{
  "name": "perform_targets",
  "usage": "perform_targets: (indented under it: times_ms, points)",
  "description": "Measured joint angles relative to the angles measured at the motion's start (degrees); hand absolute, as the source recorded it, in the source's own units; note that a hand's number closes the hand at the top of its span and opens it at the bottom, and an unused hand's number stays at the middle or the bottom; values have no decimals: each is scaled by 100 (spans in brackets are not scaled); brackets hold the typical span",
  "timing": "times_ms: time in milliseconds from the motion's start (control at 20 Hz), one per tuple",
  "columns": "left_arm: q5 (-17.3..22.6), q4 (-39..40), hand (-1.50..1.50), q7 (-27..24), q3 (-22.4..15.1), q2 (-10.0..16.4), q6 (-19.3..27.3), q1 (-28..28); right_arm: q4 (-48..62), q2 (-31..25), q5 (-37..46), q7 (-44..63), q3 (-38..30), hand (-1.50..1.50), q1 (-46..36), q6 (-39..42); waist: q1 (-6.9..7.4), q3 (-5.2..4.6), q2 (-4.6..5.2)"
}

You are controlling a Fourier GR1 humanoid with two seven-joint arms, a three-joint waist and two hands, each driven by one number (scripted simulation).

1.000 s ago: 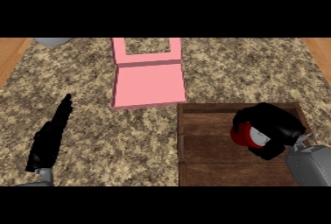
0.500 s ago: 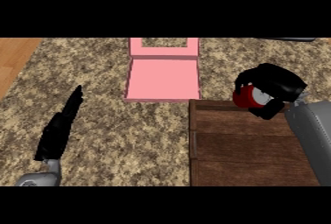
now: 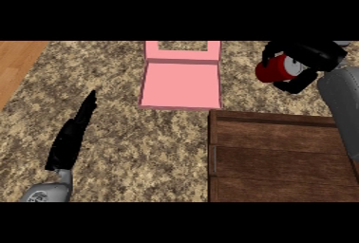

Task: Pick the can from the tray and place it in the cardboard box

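Observation:
My right hand [image 3: 308,54] is curled round a red can [image 3: 275,70] and holds it in the air beyond the far edge of the dark wooden tray [image 3: 280,156], to the right of the pink box [image 3: 181,84]. The box lies open on the counter with its lid flap standing up at the back. The hand's fingers hide part of the can. My left hand [image 3: 70,135] rests on the counter at the left, fingers straight and pointing away, holding nothing.
The speckled stone counter [image 3: 140,142] gives way to a wooden strip [image 3: 17,61] at the far left. My grey right forearm [image 3: 344,109] crosses above the tray's right side.
My right hand has lifted the can off the tray and carried it up and away, past the tray's far edge. The left hand has kept its pose.

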Motion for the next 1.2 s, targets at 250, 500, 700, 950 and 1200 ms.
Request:
perform_targets:
  times_ms: [250, 500, 700, 950, 1200]
  points:
    - [-22, 107, 0, -21, 33, -3, 34, -34, 730, 156, -791, -686, -539, 150, -723, 388, -49, -4, -21]
    - [38, 161, 0, -5, 151, 44, 27, -40, 1305, 306, -1343, -951, -751, 150, -1292, 594, -140, -10, -65]
    - [30, 144, 0, 3, 155, 40, 34, 8, 1659, 491, -1605, -961, -755, 150, -1802, 707, -199, -15, -99]
    - [13, 158, 0, -38, 198, 62, 52, 98, 2094, 790, -1761, -854, -704, 150, -2369, 751, -294, -22, -132]
    - [10, 217, 0, -86, 249, 70, 67, 104, 2466, 1279, -1729, -624, -557, 150, -2822, 702, -372, -26, -154]
